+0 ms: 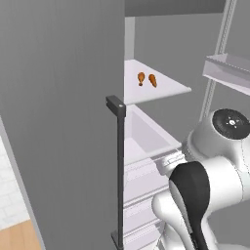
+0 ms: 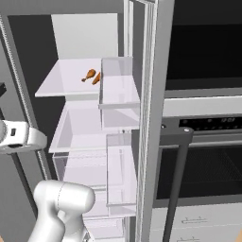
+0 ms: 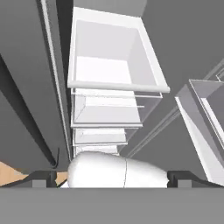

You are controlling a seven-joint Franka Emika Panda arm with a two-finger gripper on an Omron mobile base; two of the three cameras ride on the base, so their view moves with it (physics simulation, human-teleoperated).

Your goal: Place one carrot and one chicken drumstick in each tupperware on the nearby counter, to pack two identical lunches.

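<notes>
On the white upper fridge shelf (image 1: 168,88), well above the arm, lie the small brown chicken drumstick (image 1: 140,78) on the left and a second one just beside it on the right. Both look light and rigid. Either drumstick is probably best taken across its thick meaty end, its thin bone being a slippery hold. The dark-tipped hand (image 3: 112,178) is spread wide and empty, facing the clear drawers (image 3: 111,87) below
</notes>
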